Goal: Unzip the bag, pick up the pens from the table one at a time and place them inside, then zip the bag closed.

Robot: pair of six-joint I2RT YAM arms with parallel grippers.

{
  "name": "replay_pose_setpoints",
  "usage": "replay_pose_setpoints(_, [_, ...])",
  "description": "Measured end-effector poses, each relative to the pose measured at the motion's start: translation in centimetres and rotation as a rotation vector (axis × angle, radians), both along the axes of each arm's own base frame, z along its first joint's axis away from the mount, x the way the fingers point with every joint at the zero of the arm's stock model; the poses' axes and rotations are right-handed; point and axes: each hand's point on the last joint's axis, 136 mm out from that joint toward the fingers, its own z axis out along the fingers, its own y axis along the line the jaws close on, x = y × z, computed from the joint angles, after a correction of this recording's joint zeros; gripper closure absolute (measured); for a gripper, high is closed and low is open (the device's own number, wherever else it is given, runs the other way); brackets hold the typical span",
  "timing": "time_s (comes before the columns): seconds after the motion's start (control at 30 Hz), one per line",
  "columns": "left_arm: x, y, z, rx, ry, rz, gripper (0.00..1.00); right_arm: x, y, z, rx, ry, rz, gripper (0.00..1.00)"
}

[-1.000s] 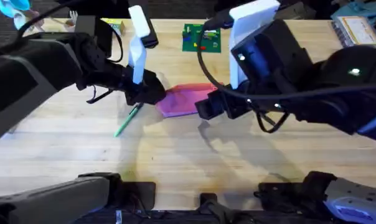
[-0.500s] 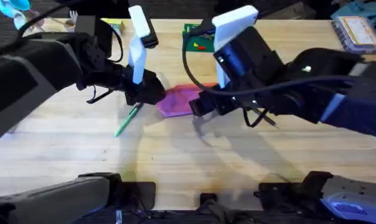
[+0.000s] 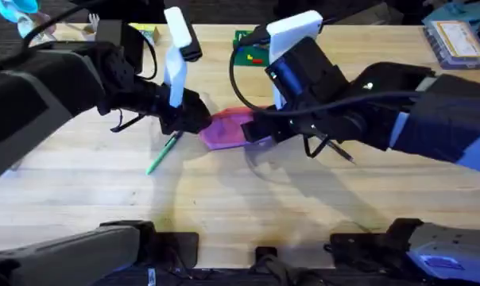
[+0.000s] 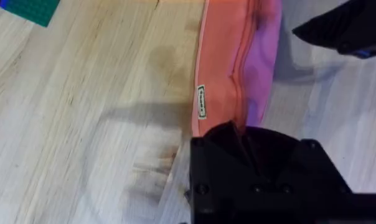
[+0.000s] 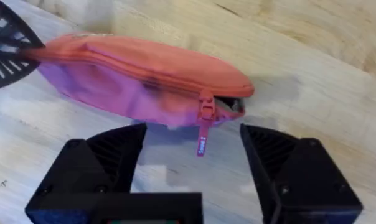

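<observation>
Right gripper (image 5: 194, 165) wide open, fingers (image 5: 104, 165) black and spread, nothing held; it sits low over the table (image 3: 224, 199) right at the bag's zipper end. In the right wrist view the red pull (image 5: 203, 134) hangs down in the gap between the two fingers, touching neither. The zipper looks nearly fully closed, with just a small dark opening beside the pull.

Bag (image 3: 228, 129) is held up off the table around the middle, between the two grippers, pink-purple underside, orange-pink top panel. Zipper line runs along its length (image 5: 144, 68).

Left gripper (image 3: 184, 119) is at the bag's opposite end. In the left wrist view its black fingers (image 4: 250, 162) are closed on the end of the bag (image 4: 235, 74), fabric bunched between them, a small white tag just beside the grip. So left is clamped on the bag, holding up that end.

Green pen (image 3: 162, 153) lies on the table just beside the left gripper, on the near-left side of the bag, angled, clear of the bag. Its upper end runs under the gripper; can't tell if it touches.

Farther back, a green board (image 3: 246, 48) with coloured pieces sits near the table's far edge, partly hidden behind the right arm, well apart from the bag
</observation>
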Motion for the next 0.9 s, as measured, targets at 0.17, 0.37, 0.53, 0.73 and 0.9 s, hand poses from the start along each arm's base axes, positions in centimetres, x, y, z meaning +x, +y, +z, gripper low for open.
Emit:
replay_pose_setpoints(0.17, [0.0, 0.0, 0.0, 0.000, 0.000, 0.000, 0.958, 0.0, 0.0, -0.1, 0.001, 0.001, -0.003, 0.101])
replay_pose_setpoints(0.37, [0.0, 0.0, 0.0, 0.000, 0.000, 0.000, 0.959, 0.4, 0.3, -0.3, 0.007, -0.003, -0.008, 0.140])
replay_pose_setpoints(0.53, [0.0, 0.0, 0.0, 0.000, 0.000, 0.000, 0.959, 0.8, -0.1, -0.9, 0.001, 0.012, -0.034, 0.235])
replay_pose_setpoints(0.73, [0.0, 0.0, 0.0, 0.000, -0.001, 0.000, 0.958, 1.1, -0.4, -1.1, -0.002, 0.010, -0.052, 0.479])
replay_pose_setpoints(0.9, [0.0, 0.0, 0.0, 0.000, -0.001, 0.000, 0.959, 1.2, -0.6, -1.0, -0.006, 0.005, -0.059, 0.585])
